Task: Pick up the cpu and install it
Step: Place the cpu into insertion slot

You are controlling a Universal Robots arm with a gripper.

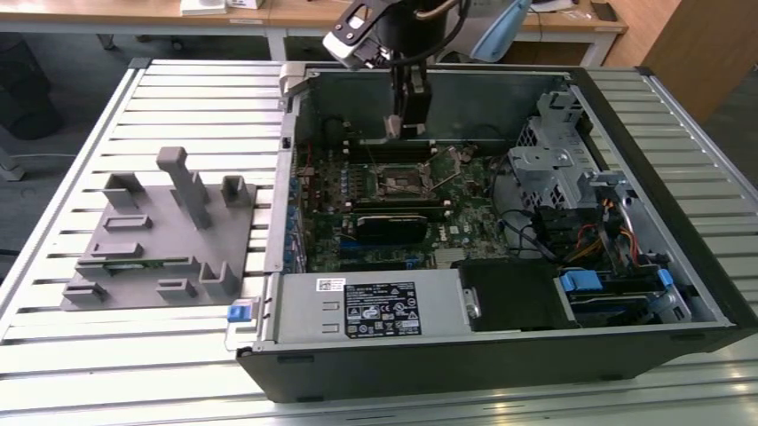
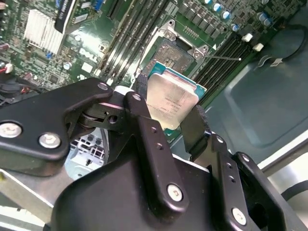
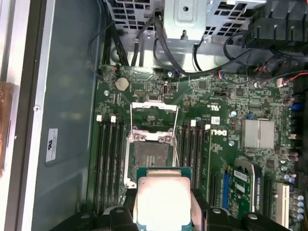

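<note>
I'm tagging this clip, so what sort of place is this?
Probably a robotics lab workbench: an opened computer case lies on a slatted metal table, a grey parts fixture beside it, and the gripper holds the cpu.

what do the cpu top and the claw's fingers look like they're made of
The cpu: top seems bare silvery metal, pale with a soft sheen; its rim looks like green circuit board. Fingers of the claw holding it: matte black, likely coated metal or hard plastic, fastened with shiny screws.

a grey moulded fixture point(image 1: 160, 240) lies on the slatted table point(image 1: 190, 98), beside the open computer case point(image 1: 498, 373).
</note>
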